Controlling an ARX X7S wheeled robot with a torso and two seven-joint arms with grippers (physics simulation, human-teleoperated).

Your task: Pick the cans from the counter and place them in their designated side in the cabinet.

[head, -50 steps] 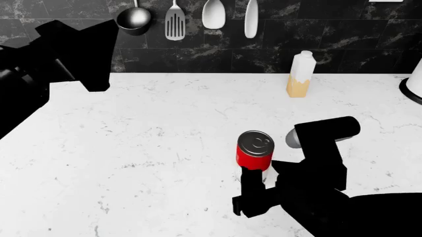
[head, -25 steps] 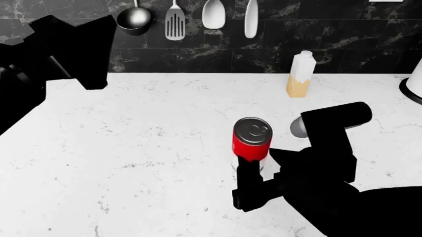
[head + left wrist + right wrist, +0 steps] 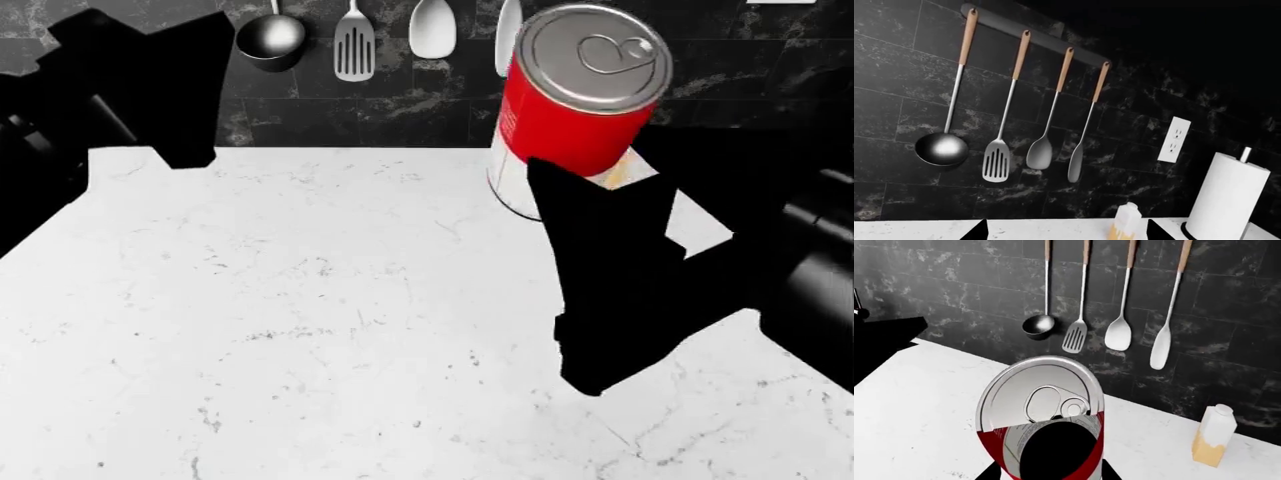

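One soup can (image 3: 577, 95), red-and-white with grey pull-tab lid, held up off the desk (image 3: 294, 320) in the right claw (image 3: 587, 215), clamped on its lower body; can upright, slightly tilted, close to the head camera. Right wrist view: can lid (image 3: 1041, 397) fills the foreground. Left claw (image 3: 180, 120) raised at far left over the desk edge; open or closed, cannot tell. Ladle (image 3: 942, 149), slotted spatula (image 3: 997, 166) and two spoons hang on the black tile wall. Carton bottle (image 3: 1214, 436) stands on the desk by the wall; paper towel roll (image 3: 1227, 197) beside it.
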